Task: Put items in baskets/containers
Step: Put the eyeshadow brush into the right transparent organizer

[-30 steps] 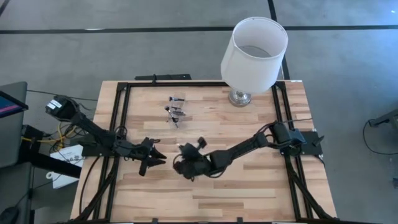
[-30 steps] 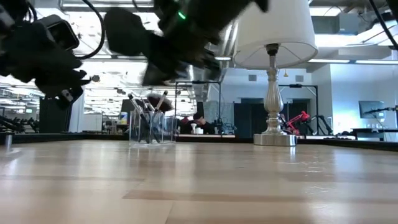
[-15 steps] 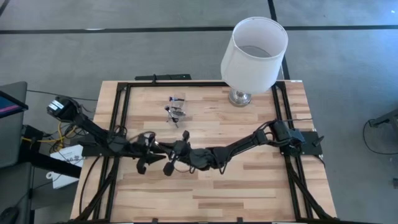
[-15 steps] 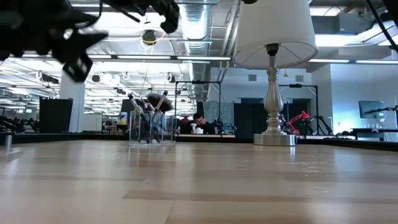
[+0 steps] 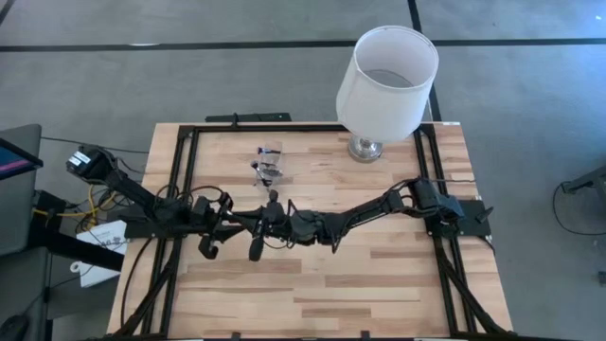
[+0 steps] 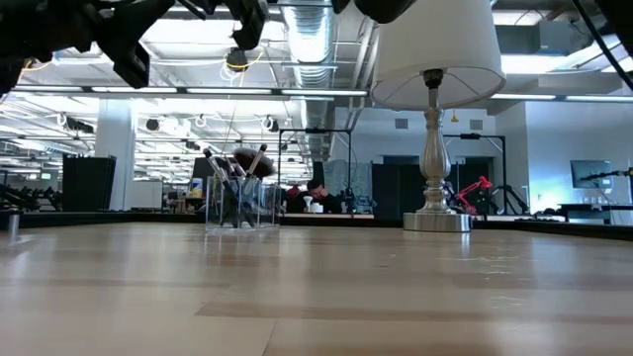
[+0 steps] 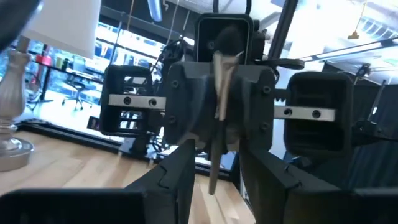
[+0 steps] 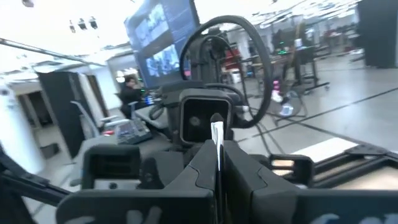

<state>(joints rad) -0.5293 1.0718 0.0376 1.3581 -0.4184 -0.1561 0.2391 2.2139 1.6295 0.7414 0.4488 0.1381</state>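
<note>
A small clear container (image 5: 269,163) (image 6: 240,201) with several brushes standing in it sits at the table's far middle, left of the lamp. Over the table's middle, high above the wood, my two grippers face each other, both about level. My right gripper (image 5: 258,225) (image 8: 216,155) is shut on one thin makeup brush (image 7: 219,93). My left gripper (image 5: 239,225) (image 7: 214,186) is open. Its fingers stand on either side of the brush's handle end (image 7: 211,180), with a gap on both sides. My right gripper pinches the brush about mid-length (image 7: 217,118) between its two fingers. The fingers come level from the table's right and lie across the brush. Both brush ends jut out past the fingers, a pale sliver (image 8: 216,134) showing between them. The brush is lifted clear of the table.
A lamp with a big white shade (image 5: 386,80) (image 6: 432,59) on a silver base (image 5: 365,149) stands at the far right. A black frame (image 5: 185,170) runs along the table's edges. Bare wood (image 5: 331,294) lies on the near side.
Both grippers have risen and tipped from slanting down to about level. My right gripper has gone up and toward the table's left with the brush, coming nose to nose with my left gripper, which has stayed open.
</note>
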